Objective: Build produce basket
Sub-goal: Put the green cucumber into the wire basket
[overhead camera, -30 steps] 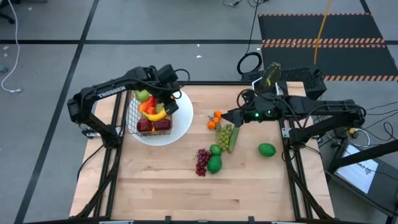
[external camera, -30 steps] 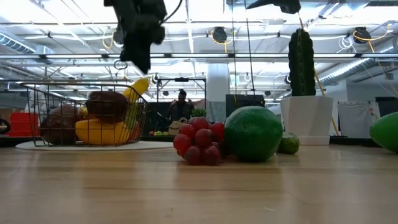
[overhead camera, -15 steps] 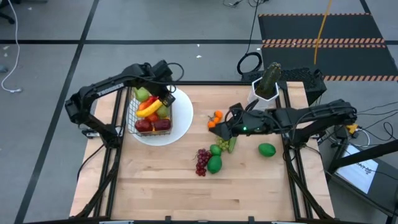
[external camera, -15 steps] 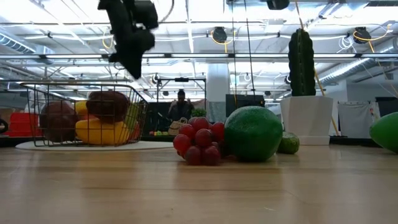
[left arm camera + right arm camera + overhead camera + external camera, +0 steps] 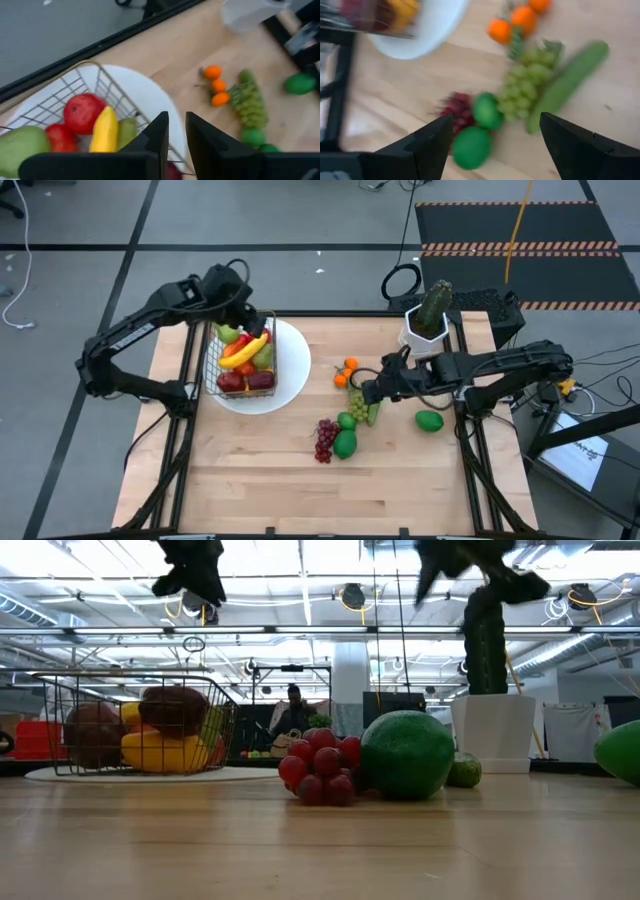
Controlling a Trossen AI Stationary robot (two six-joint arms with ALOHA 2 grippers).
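My right hand (image 5: pixel 366 391) is hovering open over green grapes (image 5: pixel 359 401); I'm centering the fingers before clenching.

- Wire basket (image 5: pixel 140 725) on a white plate (image 5: pixel 240 774) — apples and banana (image 5: pixel 160 752) inside.
- Red grapes (image 5: pixel 320 766) touch a green lime (image 5: pixel 408 754).
- Cactus (image 5: pixel 485 640) in a white pot (image 5: pixel 490 732) behind.

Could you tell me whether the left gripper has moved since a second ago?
Yes. In the low view the left gripper has risen higher above the basket.
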